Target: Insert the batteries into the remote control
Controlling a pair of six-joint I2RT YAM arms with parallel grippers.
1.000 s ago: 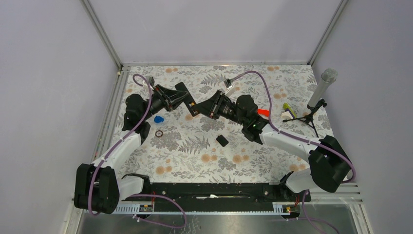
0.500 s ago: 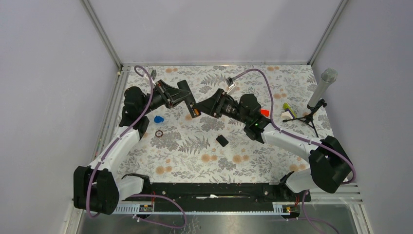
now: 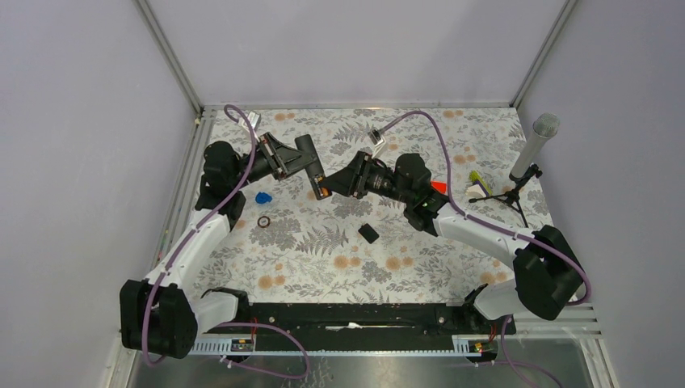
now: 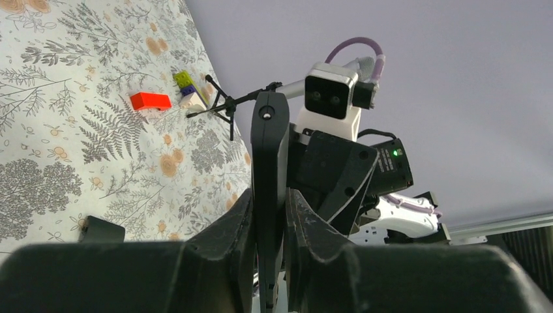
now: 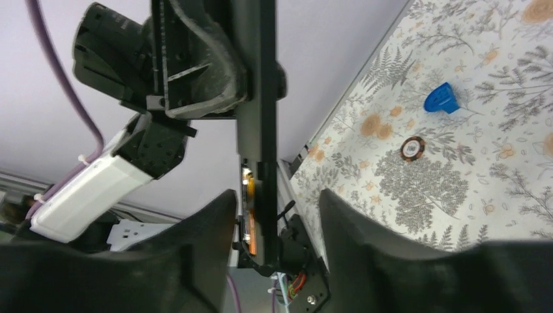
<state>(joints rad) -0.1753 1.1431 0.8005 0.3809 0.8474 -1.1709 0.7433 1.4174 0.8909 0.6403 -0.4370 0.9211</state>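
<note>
My left gripper (image 3: 309, 164) is shut on the black remote control (image 3: 315, 174) and holds it above the mat. In the left wrist view the remote (image 4: 269, 150) stands edge-on between my fingers (image 4: 228, 225). My right gripper (image 3: 342, 181) is open, and its fingers (image 5: 365, 241) straddle the remote's lower end (image 5: 257, 130) without touching it. An orange and silvery strip, apparently a battery (image 5: 248, 218), shows in the remote's open compartment, and also in the top view (image 3: 321, 191). The small black cover (image 3: 368, 234) lies flat on the mat.
A red block (image 3: 437, 187) and a yellow-green piece (image 3: 478, 178) lie right of the right wrist. A microphone on a stand (image 3: 529, 153) is at the far right. A blue piece (image 3: 262, 197) and a dark ring (image 3: 263, 221) lie on the left.
The left arm has drawn back and up a little with the remote still in it. The right gripper has opened at the remote's lower end, shifting only slightly.
</note>
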